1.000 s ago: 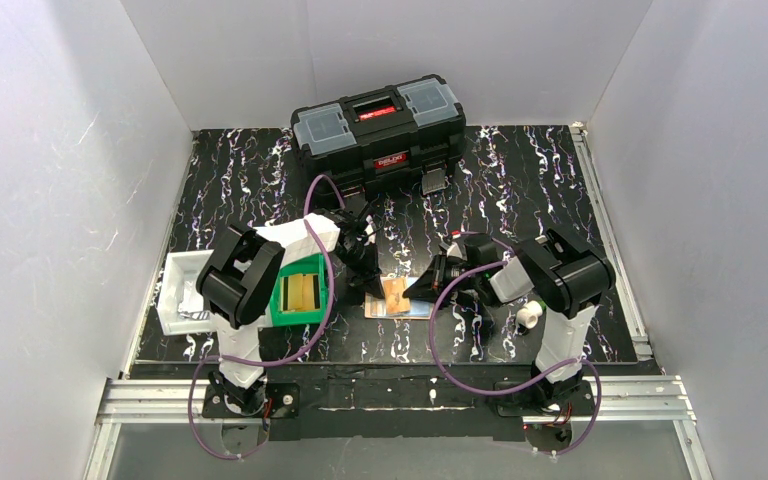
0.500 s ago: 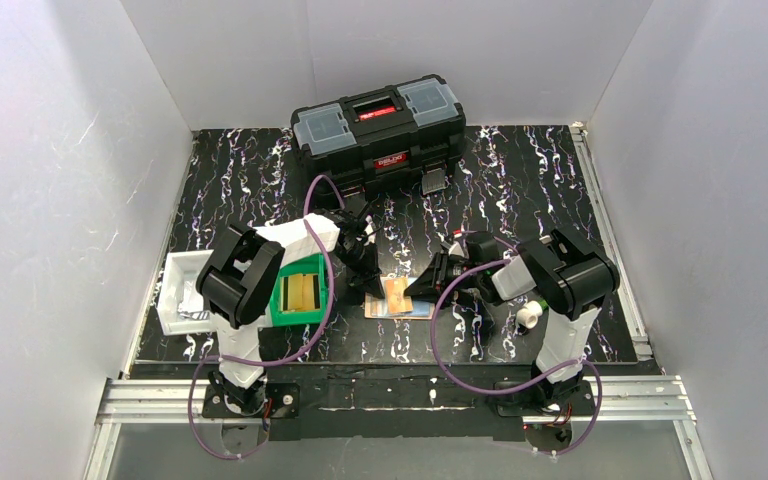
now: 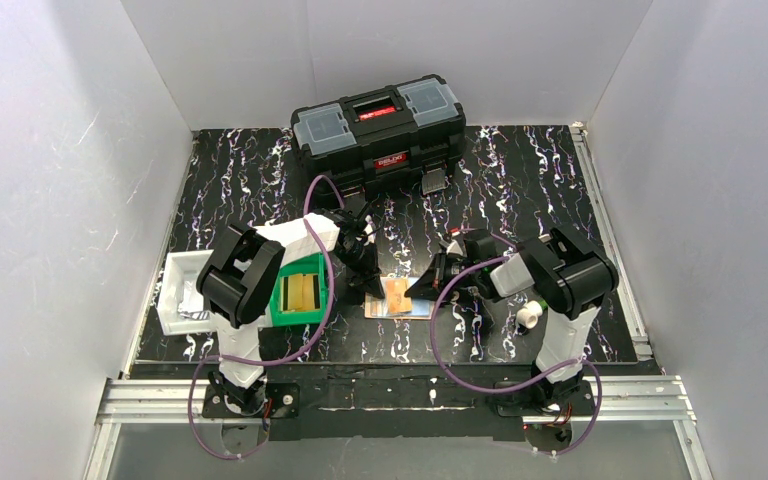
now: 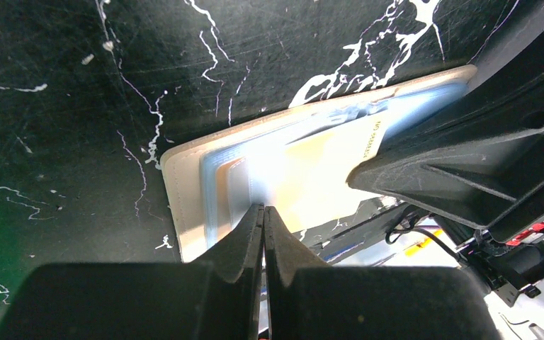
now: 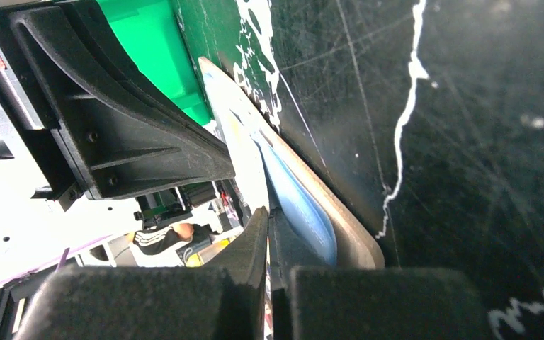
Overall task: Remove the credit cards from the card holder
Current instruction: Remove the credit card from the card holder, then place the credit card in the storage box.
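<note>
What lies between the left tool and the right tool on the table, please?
The card holder, credit cards in it, lies between the left tool and right tool, as the top view shows.

No text is legible to me. Toolbox (image 3: 380, 130): two red labels (image 3: 377, 112) with white marks, on lid and front, too small to read. Card (image 4: 312, 170): a blurred line of print along one edge.

Green bin (image 3: 298, 317) near card holder (image 3: 397, 297)
</note>
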`<state>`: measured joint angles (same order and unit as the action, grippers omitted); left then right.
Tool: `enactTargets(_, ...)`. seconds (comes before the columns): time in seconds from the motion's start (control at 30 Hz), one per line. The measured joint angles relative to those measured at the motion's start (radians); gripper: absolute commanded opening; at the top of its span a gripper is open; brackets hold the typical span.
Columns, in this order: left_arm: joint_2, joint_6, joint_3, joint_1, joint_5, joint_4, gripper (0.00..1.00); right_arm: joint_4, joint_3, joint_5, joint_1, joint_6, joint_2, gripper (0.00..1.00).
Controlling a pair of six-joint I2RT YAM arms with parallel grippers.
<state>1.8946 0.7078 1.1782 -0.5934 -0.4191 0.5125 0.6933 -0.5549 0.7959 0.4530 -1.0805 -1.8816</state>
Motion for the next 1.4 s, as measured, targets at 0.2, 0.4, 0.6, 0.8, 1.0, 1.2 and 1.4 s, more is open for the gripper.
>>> enactTargets(0.2,0.0,0.003,0.0,0.0,0.001,0.0,0.0,-0.117,0.002,-0.028,-0.017,0.031,0.062,0.01)
enactTargets(0.4,0.0,0.011,-0.002,0.0,0.002,0.0,0.0,-0.266,0.01,-0.071,-0.05,0.095,0.179,0.01)
enactTargets(0.6,0.0,0.011,0.0,0.0,0.003,0.003,0.0,-0.422,0.007,-0.121,-0.068,0.162,0.285,0.01)
enactTargets(0.8,0.0,0.008,0.014,-0.001,0.016,0.019,0.0,-0.545,-0.019,-0.15,-0.068,0.198,0.351,0.01)
enactTargets(1.0,-0.002,-0.018,0.051,-0.001,0.068,0.101,0.16,-0.62,-0.065,-0.162,-0.068,0.217,0.382,0.01)
enactTargets(1.2,-0.03,-0.07,0.143,0.001,0.145,0.206,0.62,-0.67,-0.101,-0.162,-0.068,0.22,0.416,0.01)
enactTargets(1.4,-0.152,-0.083,0.192,0.013,0.113,0.221,0.77,-0.712,-0.137,-0.159,-0.068,0.214,0.446,0.01)
